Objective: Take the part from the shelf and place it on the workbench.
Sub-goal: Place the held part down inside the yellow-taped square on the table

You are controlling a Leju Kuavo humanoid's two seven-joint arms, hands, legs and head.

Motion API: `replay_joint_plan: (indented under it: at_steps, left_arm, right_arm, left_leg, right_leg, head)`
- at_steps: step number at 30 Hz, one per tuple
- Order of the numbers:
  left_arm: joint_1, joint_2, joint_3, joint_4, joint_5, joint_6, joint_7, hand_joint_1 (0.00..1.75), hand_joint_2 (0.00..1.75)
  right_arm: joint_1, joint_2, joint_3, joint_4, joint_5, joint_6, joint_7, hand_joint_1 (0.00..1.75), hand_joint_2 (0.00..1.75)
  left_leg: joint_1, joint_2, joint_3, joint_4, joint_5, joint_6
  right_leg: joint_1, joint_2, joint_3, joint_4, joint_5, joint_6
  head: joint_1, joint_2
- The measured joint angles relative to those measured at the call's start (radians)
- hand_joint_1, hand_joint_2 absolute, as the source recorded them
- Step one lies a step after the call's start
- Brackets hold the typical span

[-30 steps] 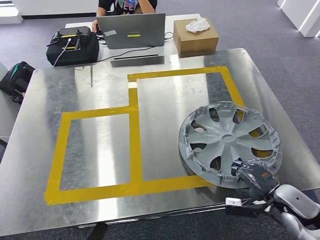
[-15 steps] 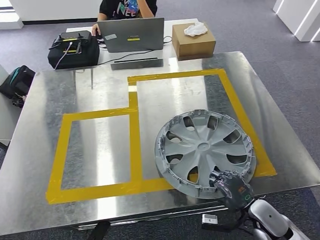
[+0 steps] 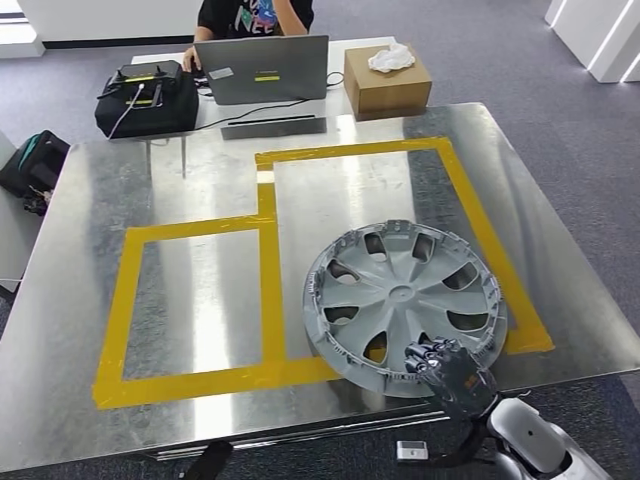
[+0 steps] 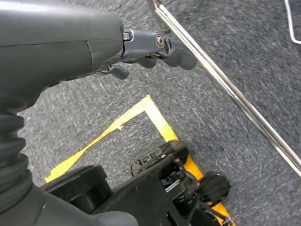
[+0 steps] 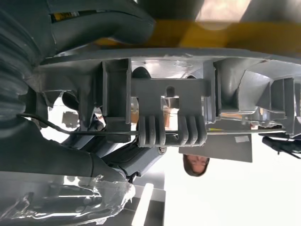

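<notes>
While your right hand point(image 3: 450, 368) gripped the hubcap point(image 3: 404, 303) rim | placing step on workbench point(image 3: 196, 290) | left hand point(image 4: 149, 47) fingers apart, held nothing | you next needed to release it.

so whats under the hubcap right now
The hubcap lies on the metal workbench, over the near edge of the yellow tape outline; tape shows through one opening. The right hand grips its near rim. Whatever else lies beneath is covered.
</notes>
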Motion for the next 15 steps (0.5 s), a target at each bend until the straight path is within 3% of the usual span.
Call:
replay_joint_plan:
  at_steps: [7, 15]
  left_arm:
    - [-0.006, 0.002, -0.04, 0.0, -0.008, -0.013, 0.008, 0.0, 1.75]
    - [-0.005, 0.009, -0.06, 0.0, -0.005, -0.013, 0.012, 0.0, 1.75]
  right_arm:
    - [-0.103, 0.011, 0.013, 0.095, 0.0, 0.065, 0.016, 1.75, 1.75]
    - [-0.169, 0.01, -0.002, 0.19, 0.002, 0.068, 0.039, 1.75, 1.75]
  left_leg:
    - [-0.001, 0.0, 0.0, 0.0, 0.001, 0.0]
    - [-0.001, 0.0, 0.0, 0.0, 0.001, 0.0]
  right_leg:
    - [0.0, 0.0, 0.0, 0.0, 0.001, 0.001]
    - [0.0, 0.0, 0.0, 0.0, 0.001, 0.001]
  head:
    - [0.0, 0.0]
    - [0.0, 0.0]
